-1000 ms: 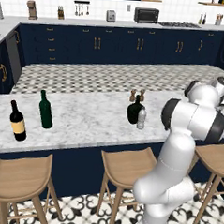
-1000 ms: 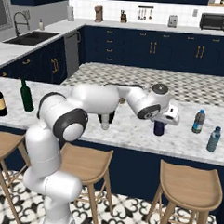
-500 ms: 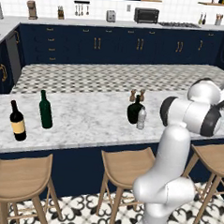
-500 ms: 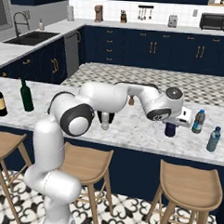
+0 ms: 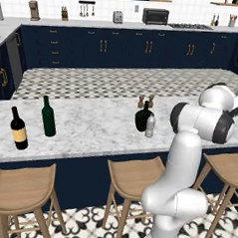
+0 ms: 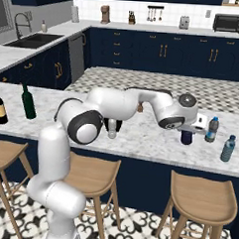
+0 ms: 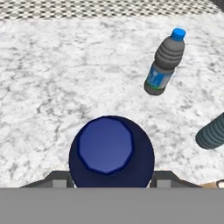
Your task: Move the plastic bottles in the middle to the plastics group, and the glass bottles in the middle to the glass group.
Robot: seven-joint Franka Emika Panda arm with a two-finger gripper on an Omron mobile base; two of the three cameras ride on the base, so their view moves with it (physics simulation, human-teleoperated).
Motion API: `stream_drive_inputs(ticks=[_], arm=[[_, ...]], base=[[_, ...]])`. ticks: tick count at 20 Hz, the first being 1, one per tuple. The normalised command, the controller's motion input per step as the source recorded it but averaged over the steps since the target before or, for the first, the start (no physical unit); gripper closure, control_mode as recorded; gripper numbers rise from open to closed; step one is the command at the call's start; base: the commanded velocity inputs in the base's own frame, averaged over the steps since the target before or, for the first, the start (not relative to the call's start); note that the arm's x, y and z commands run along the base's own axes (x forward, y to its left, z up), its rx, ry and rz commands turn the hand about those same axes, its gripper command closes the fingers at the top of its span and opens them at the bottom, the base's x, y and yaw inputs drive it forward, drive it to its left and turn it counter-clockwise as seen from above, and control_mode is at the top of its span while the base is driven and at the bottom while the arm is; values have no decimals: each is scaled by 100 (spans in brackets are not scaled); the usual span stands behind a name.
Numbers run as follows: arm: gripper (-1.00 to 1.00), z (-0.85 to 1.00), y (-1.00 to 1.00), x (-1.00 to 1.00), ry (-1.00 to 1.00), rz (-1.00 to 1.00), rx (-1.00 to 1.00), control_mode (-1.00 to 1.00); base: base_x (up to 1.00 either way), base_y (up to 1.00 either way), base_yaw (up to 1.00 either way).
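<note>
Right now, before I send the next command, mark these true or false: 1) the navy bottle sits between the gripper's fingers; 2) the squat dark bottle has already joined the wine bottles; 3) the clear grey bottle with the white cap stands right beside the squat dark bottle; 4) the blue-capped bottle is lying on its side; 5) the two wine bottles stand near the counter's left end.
1) True: the navy bottle sits between the fingers of the gripper.
2) False: the squat dark bottle is mid-counter, far from the wine bottles.
3) True: the clear grey bottle stands against it.
4) False: the blue-capped bottle stands upright.
5) True.
</note>
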Motion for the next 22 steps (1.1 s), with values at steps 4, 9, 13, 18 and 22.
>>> stream_drive_inputs(ticks=[4, 9, 13, 18, 22], arm=[[100, 0, -31, 1, 0, -1, 0, -100], [100, 0, -61, 0, 0, 0, 9, -100], [100, -1, -36, 10, 0, 0, 7, -100], [100, -11, 0, 21, 0, 0, 1, -100], [100, -25, 1, 27, 2, 0, 0, -100]], base=[[0, 0, 0], [0, 0, 0], [0, 0, 0], [0, 0, 0], [0, 0, 0]])
